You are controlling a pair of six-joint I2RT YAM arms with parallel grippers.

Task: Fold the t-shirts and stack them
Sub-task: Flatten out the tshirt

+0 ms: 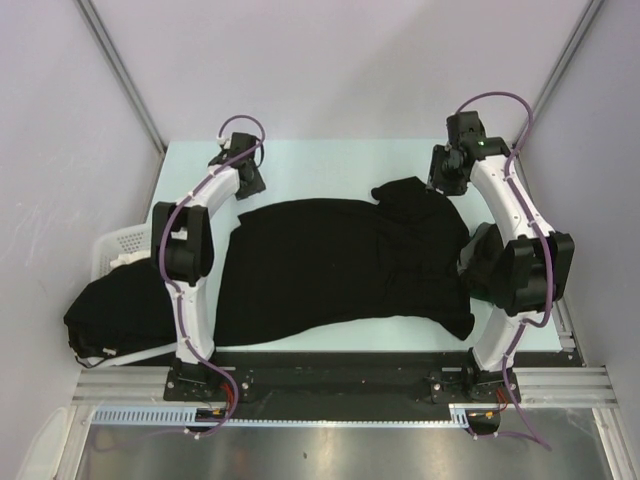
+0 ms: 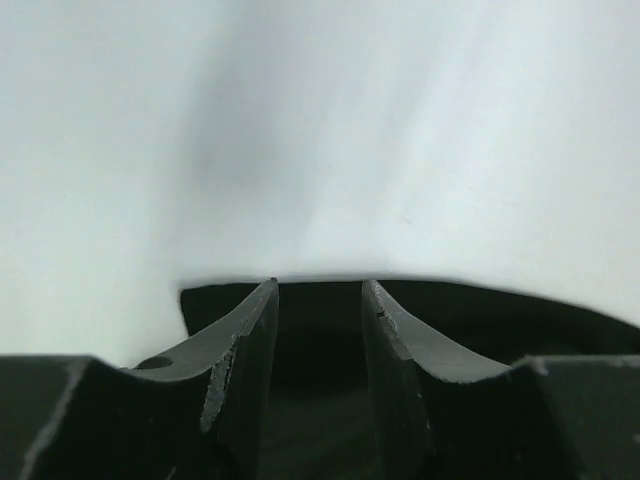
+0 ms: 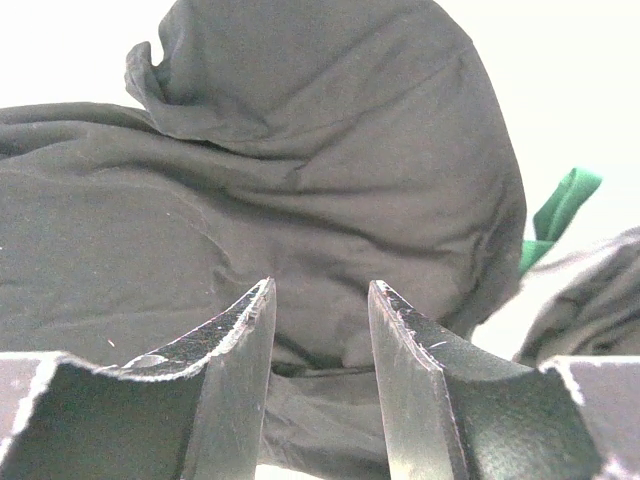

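One black t-shirt (image 1: 340, 265) lies spread across the pale table, with a bunched sleeve (image 1: 408, 196) at its far right. My left gripper (image 1: 247, 172) is at the shirt's far left corner. In the left wrist view it (image 2: 320, 292) is open, with the shirt's edge (image 2: 320, 310) lying between and below the fingers. My right gripper (image 1: 446, 180) is beside the bunched sleeve. In the right wrist view it (image 3: 320, 290) is open and empty, with the rumpled cloth (image 3: 300, 160) just beyond the fingertips. More black shirts (image 1: 108, 315) are heaped at the left.
A white slotted basket (image 1: 118, 245) stands off the table's left edge, behind the heap. A green strip (image 3: 563, 205) and more dark cloth (image 3: 590, 290) show right of the sleeve in the right wrist view. Grey walls close in on both sides.
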